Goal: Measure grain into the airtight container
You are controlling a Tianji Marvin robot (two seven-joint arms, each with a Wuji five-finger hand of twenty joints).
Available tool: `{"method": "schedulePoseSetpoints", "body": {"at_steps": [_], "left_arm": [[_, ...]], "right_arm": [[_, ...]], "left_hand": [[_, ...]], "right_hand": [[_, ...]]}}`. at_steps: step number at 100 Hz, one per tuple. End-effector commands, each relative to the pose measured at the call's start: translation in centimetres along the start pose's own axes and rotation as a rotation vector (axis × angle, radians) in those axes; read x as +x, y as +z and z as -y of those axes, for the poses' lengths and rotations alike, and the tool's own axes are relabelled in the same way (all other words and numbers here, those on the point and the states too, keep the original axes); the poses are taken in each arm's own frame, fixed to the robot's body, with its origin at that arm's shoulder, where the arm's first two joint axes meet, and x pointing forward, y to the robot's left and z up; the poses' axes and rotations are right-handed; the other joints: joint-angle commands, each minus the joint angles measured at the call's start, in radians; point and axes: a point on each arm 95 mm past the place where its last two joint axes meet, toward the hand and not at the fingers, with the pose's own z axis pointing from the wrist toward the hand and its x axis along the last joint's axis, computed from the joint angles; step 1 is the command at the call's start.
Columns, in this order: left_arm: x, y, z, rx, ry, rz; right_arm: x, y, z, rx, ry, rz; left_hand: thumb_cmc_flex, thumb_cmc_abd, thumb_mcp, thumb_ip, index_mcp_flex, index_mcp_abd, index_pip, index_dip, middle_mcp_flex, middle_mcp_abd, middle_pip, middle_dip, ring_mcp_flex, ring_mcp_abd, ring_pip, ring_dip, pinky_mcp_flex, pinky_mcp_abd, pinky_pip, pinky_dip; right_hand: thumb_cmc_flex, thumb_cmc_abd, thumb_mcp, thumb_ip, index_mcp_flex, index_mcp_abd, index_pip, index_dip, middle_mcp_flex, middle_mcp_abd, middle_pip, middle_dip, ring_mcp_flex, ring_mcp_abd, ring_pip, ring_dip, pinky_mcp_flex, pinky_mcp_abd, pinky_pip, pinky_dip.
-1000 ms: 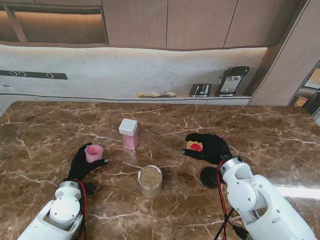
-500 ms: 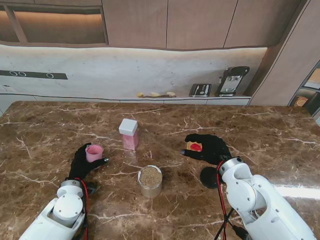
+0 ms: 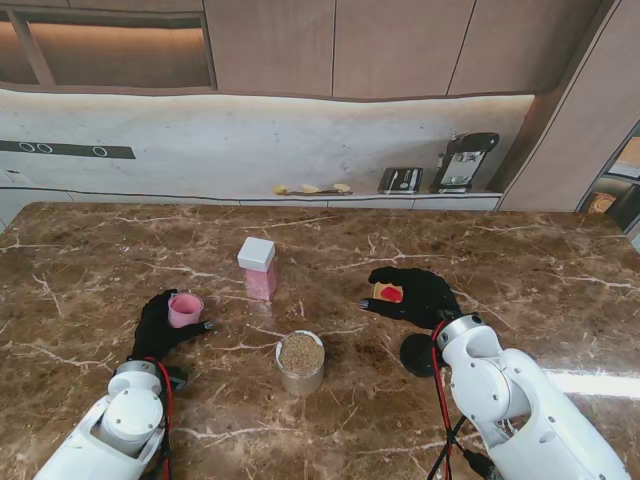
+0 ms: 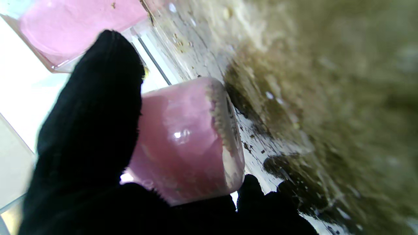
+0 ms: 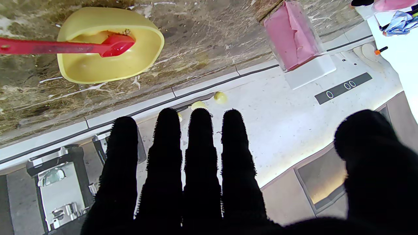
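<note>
Left robot hand (image 3: pixel 160 325) is gripping a small pink measuring cup (image 3: pixel 185 309) by its wall, to the left of the grain jar (image 3: pixel 301 362); it looks light, rigid and slick. Right robot hand (image 3: pixel 415 295) is hovering, fingers spread, holding nothing.

No readable text, label or number shows anywhere

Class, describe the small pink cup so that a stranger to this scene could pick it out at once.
Start at the brown marble table and go to its left side, where the left hand is. The small pink cup sits in its black fingers. Unlike the taller pink container nearby, it is round, open-topped and has no white lid.
</note>
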Motion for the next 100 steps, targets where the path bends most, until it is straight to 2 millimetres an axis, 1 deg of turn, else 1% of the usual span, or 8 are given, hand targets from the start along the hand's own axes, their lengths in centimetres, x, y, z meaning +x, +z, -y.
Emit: {"method": "schedulePoseSetpoints", "body": {"at_steps": [1, 9, 29, 45, 62, 72, 83, 100], "left_arm": [[-2.2, -1.1, -0.5, -0.027, 0.024, 0.061], [-2.3, -1.2, -0.4, -0.028, 0.031, 0.065], [-2.6, -1.5, -0.2, -0.033, 0.052, 0.075], [-2.9, -1.8, -0.1, -0.034, 0.065, 0.079], [-3.2, -2.0, 0.0, -0.042, 0.082, 0.08], [-3.4, -2.0, 0.1, -0.049, 0.095, 0.082], [-3.6, -2.2, 0.1, -0.054, 0.101, 0.086], [-3.8, -2.4, 0.1, -0.066, 0.116, 0.089]], "right_arm": [[-0.1, -0.1, 0.5, 0.017, 0.011, 0.005], [-0.1, 0.0, 0.5, 0.012, 0.013, 0.003], [-0.2, 0.0, 0.5, 0.009, 0.014, 0.002], [-0.3, 0.0, 0.6, 0.006, 0.017, 0.003], [-0.2, 0.1, 0.7, 0.004, 0.022, 0.002], [-0.3, 0.2, 0.7, 0.003, 0.024, 0.0], [-0.3, 0.2, 0.8, 0.002, 0.027, 0.001], [-0.4, 0.2, 0.8, 0.002, 0.03, 0.004]], "left_hand": [[0.084, 0.199, 0.229, -0.033, 0.179, -0.11, 0.026, 0.005, -0.047, -0.032, -0.011, -0.019, -0.033, 0.021, -0.037, -0.018, 0.011, 0.173, 0.0, -0.011], [0.089, 0.198, 0.237, -0.033, 0.174, -0.102, 0.008, 0.003, -0.035, -0.023, 0.014, -0.002, -0.032, 0.023, -0.035, -0.018, 0.011, 0.171, 0.001, -0.011], [0.069, 0.182, 0.279, -0.038, 0.15, -0.079, -0.05, 0.024, -0.049, -0.017, -0.017, -0.014, -0.033, 0.025, -0.036, -0.017, 0.012, 0.169, 0.001, -0.011], [0.065, 0.175, 0.286, -0.041, 0.141, -0.085, -0.062, 0.029, -0.05, -0.012, -0.015, -0.011, -0.033, 0.029, -0.034, -0.016, 0.011, 0.17, 0.001, -0.011], [0.01, 0.159, 0.348, -0.048, 0.101, -0.091, -0.112, 0.053, -0.054, -0.005, -0.021, -0.011, -0.035, 0.034, -0.035, -0.015, 0.011, 0.173, 0.0, -0.011], [-0.055, 0.165, 0.436, -0.033, 0.054, -0.092, -0.157, 0.077, -0.057, 0.004, -0.035, -0.014, -0.035, 0.035, -0.038, -0.023, 0.01, 0.175, 0.0, -0.011], [-0.072, 0.169, 0.463, -0.016, 0.031, -0.091, -0.158, 0.09, -0.059, 0.009, -0.037, -0.011, -0.035, 0.036, -0.039, -0.027, 0.011, 0.174, 0.0, -0.011], [-0.081, 0.161, 0.471, -0.008, 0.022, -0.095, -0.161, 0.095, -0.061, 0.011, -0.04, -0.009, -0.035, 0.039, -0.038, -0.027, 0.01, 0.176, 0.0, -0.011]], "right_hand": [[0.028, 0.006, -0.02, 0.048, 0.013, -0.016, 0.008, -0.006, 0.007, -0.007, 0.006, 0.013, 0.019, 0.008, 0.01, 0.013, 0.003, 0.012, 0.027, 0.013], [0.028, 0.006, -0.02, 0.048, 0.014, -0.018, 0.008, -0.006, 0.009, -0.007, 0.007, 0.014, 0.024, 0.007, 0.012, 0.014, 0.008, 0.013, 0.031, 0.014], [0.027, 0.005, -0.02, 0.048, 0.013, -0.016, 0.008, -0.006, 0.009, -0.006, 0.007, 0.014, 0.023, 0.006, 0.012, 0.015, 0.007, 0.013, 0.033, 0.014], [0.03, 0.005, -0.02, 0.048, 0.013, -0.016, 0.008, -0.007, 0.011, -0.007, 0.008, 0.014, 0.028, 0.008, 0.014, 0.016, 0.011, 0.014, 0.037, 0.015], [0.03, 0.005, -0.02, 0.048, 0.011, -0.015, 0.007, -0.007, 0.012, -0.008, 0.008, 0.015, 0.028, 0.008, 0.014, 0.016, 0.011, 0.013, 0.039, 0.014], [0.03, 0.004, -0.019, 0.048, 0.012, -0.015, 0.008, -0.008, 0.011, -0.006, 0.008, 0.015, 0.028, 0.007, 0.014, 0.016, 0.012, 0.013, 0.04, 0.014], [0.03, 0.005, -0.019, 0.048, 0.011, -0.014, 0.008, -0.008, 0.01, -0.005, 0.007, 0.014, 0.028, 0.008, 0.014, 0.016, 0.013, 0.013, 0.04, 0.013], [0.03, 0.005, -0.02, 0.048, 0.01, -0.014, 0.008, -0.008, 0.011, -0.007, 0.008, 0.014, 0.027, 0.008, 0.014, 0.016, 0.012, 0.013, 0.041, 0.013]]}}
